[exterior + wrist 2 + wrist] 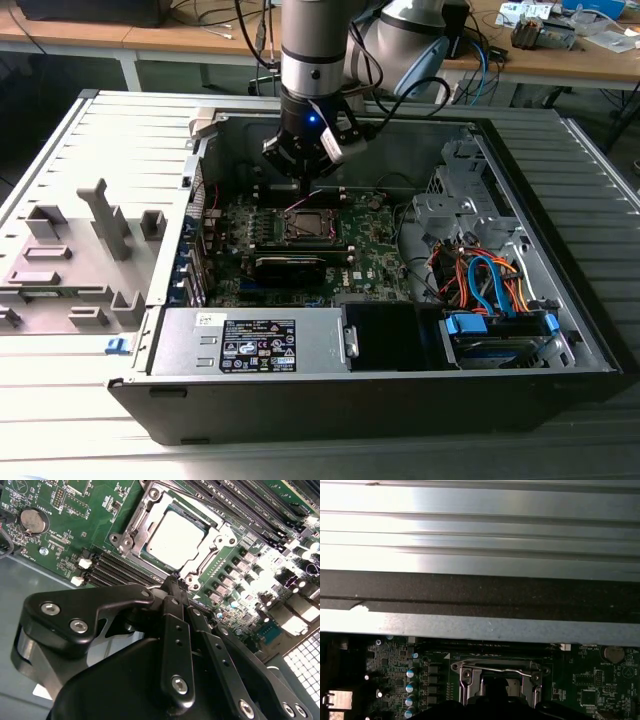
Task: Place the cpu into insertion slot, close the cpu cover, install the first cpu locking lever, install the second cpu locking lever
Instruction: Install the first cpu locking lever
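Claw (176, 582) shut — tips by cpu cover (150, 517) edge.

1. open computer case (590, 330) lies on its side on a ribbed grey table (60, 150).
2. green motherboard (375, 255) inside, coin battery (33, 520) on it.
3. power supply (255, 345) along the near wall.
4. orange and blue cables (490, 280) bunch toward the exterior view's right.
5. grey fixture blocks (105, 220) sit beside the case.

A ribbed grey table (60, 150) fills the foreground; at twelve o'clock, a cluttered wooden workbench (600, 62) lines the back.
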